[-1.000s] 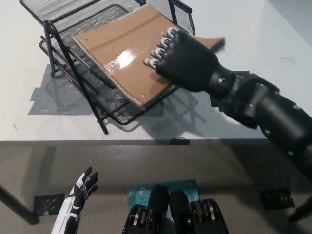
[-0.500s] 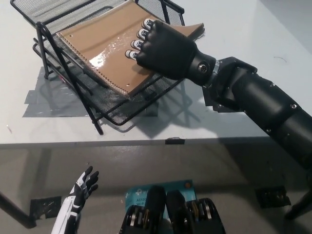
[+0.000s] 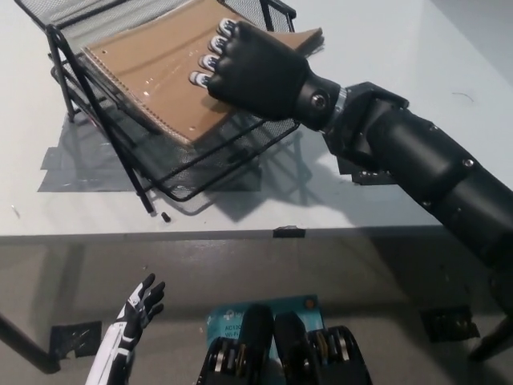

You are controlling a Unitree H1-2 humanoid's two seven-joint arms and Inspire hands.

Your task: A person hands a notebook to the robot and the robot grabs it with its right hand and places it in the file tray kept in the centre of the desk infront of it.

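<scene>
A brown notebook (image 3: 148, 76) with a stitched edge lies tilted over the top level of the black wire-mesh file tray (image 3: 204, 172) at the upper left of the desk. My black right hand (image 3: 252, 64) is shut on the notebook's right part, fingers curled over its cover, the arm reaching in from the right. The notebook's near edge overhangs the tray's lower level. My white left hand (image 3: 136, 309) hangs below the desk edge at the lower left, fingers apart and holding nothing.
Grey tape patches (image 3: 72, 164) lie under the tray on the white desk (image 3: 385, 48). A small dark bit (image 3: 165, 216) lies on the desk by the tray's front foot. The desk's front edge (image 3: 288, 233) runs across mid-picture.
My right hand has carried the notebook up and to the left, further over the tray. The whole view has shifted a little too. The left hand has stayed put.
</scene>
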